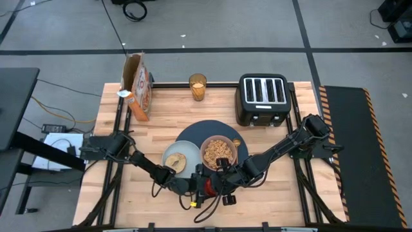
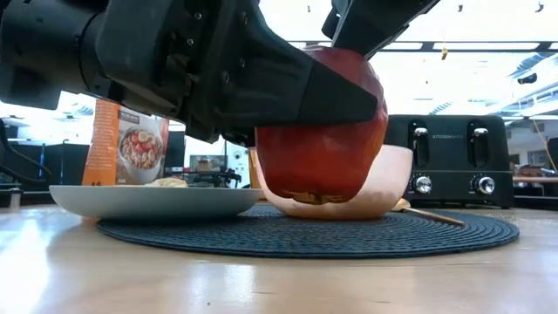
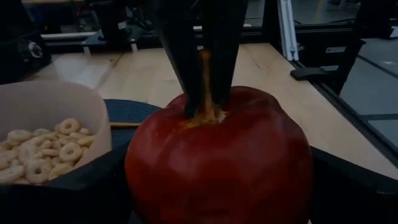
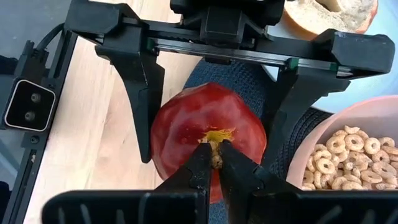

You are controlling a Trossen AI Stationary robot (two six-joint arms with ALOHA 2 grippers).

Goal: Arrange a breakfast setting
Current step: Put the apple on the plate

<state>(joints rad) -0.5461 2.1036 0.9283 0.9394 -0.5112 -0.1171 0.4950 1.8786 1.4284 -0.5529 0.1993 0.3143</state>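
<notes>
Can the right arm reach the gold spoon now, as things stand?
Probably not at once: the right end effector is shut on the stem of the red apple, which the left end effector also clamps. The gold spoon lies beside the bowl.

table [image 1: 270,187]: wood | mat [image 1: 212,129] | toaster [image 1: 262,98] | cereal box [image 1: 138,86] | juice glass [image 1: 197,87]

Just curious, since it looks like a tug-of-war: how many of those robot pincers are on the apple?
2. The left pincer straddles the red apple, one finger on each side; the right pincer pinches its stem from above. No other pincers are in view.
</notes>
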